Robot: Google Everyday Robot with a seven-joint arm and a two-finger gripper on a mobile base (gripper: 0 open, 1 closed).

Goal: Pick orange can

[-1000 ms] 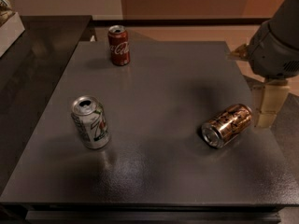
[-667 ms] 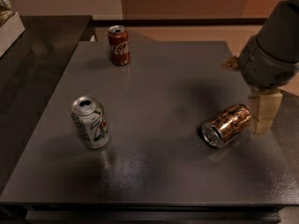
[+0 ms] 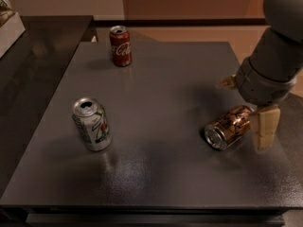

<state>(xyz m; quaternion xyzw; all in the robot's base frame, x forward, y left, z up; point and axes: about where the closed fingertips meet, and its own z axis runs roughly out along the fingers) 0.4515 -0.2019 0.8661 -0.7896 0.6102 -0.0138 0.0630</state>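
Change: the grey robot arm's two-finger gripper (image 3: pixel 245 111) is lower and closer to the can than it was a second ago, moving in from the table's right edge toward the can's rear end.
Can, over the same second: the shiny copper-orange drink can with dark markings (image 3: pixel 227 127) lies where it lay; it has not rolled or been lifted.
Fingers: the tan fingers (image 3: pixel 265 126) are spread wide and hold nothing. One hangs just beside the can's far end. The other shows only as a tip beyond the can, at the wrist's left.
Contact: I cannot tell whether the near finger touches the can or only stands close to it.
Meaning for the task: this looks like the last part of the approach. The grasp itself is not yet made.
Can's place: right side of the flat dark grey table (image 3: pixel 156 93), near its right edge and well apart from the other cans.
Can's pose: on its side, its silver end turned toward the camera and to the left, its body running back toward the gripper.
Can's look: a glossy metal skin with brown-black patches; it is likely to roll if nudged sideways.
Not the target: an upright red Coca-Cola can (image 3: pixel 120 45) at the far side, and an upright silver-white can with green and red print (image 3: pixel 92 123) at the left.
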